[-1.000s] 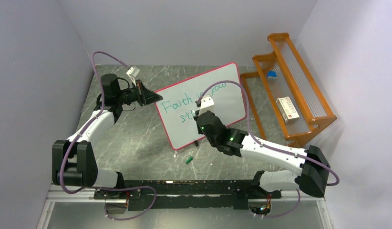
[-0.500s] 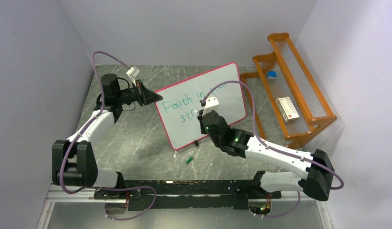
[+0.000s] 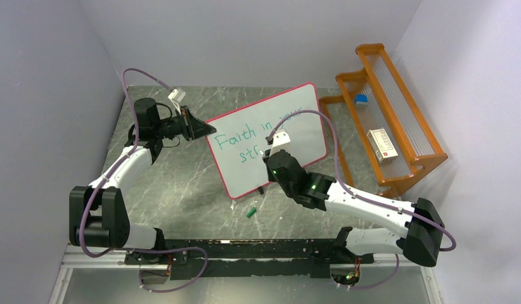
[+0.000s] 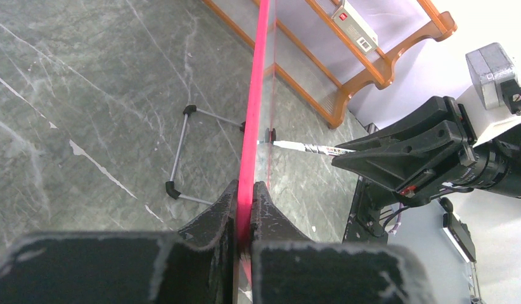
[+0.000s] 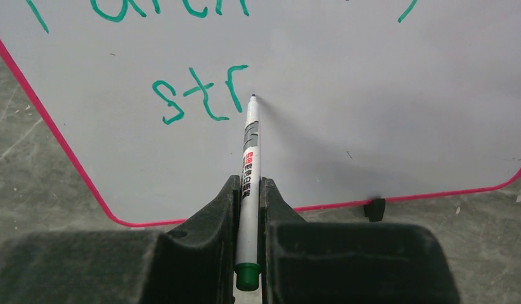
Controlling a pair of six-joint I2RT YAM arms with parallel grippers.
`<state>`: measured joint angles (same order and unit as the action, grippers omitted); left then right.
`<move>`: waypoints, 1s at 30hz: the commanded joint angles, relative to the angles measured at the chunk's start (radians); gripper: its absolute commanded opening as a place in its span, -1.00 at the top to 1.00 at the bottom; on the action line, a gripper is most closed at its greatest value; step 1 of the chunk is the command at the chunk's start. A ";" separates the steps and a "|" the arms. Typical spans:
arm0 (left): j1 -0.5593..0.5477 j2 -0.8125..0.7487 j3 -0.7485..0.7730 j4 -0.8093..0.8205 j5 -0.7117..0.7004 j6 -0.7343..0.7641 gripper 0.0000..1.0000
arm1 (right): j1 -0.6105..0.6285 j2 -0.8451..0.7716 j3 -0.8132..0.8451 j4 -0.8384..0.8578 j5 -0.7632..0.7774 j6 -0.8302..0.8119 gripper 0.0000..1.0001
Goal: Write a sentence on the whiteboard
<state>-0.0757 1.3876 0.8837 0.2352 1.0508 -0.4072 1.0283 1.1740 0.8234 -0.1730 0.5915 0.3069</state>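
Whiteboard [image 3: 243, 172] stands mid-table, propped up on its feet. Sentence [image 3: 240, 139] in green: "Faith in", rest of line one partly behind the right arm; line two so far "str". Right gripper [image 5: 248, 189] clamps a marker [image 5: 251, 145], tip on the board just right of the "r"; the red label print is unreadable. Left gripper [image 4: 245, 193] pinches the board's pink left edge. Rack [image 3: 407, 136] at the table's right edge holds a white labelled box [image 3: 381, 144] and a blue item [image 3: 361, 99].

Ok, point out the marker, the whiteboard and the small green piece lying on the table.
marker [image 5: 250, 155], right wrist view, on the white barrel by the printed label.
whiteboard [image 5: 385, 95], right wrist view, on bare white surface right of the writing [image 5: 201, 95].
small green piece [image 3: 250, 212], top external view, on its middle.
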 commanded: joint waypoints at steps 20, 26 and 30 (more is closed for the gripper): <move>-0.019 0.031 -0.012 -0.094 -0.061 0.076 0.90 | -0.036 0.014 -0.016 0.018 0.040 0.008 1.00; -0.019 0.031 -0.011 -0.095 -0.060 0.076 0.90 | -0.039 0.006 -0.015 0.013 0.056 0.009 1.00; -0.019 0.031 -0.011 -0.095 -0.059 0.077 0.90 | -0.041 0.009 -0.008 0.016 0.065 0.008 1.00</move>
<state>-0.0757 1.3884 0.8837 0.2344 1.0500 -0.4068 1.0008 1.1900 0.8234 -0.1596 0.6193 0.3073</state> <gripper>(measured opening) 0.085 0.120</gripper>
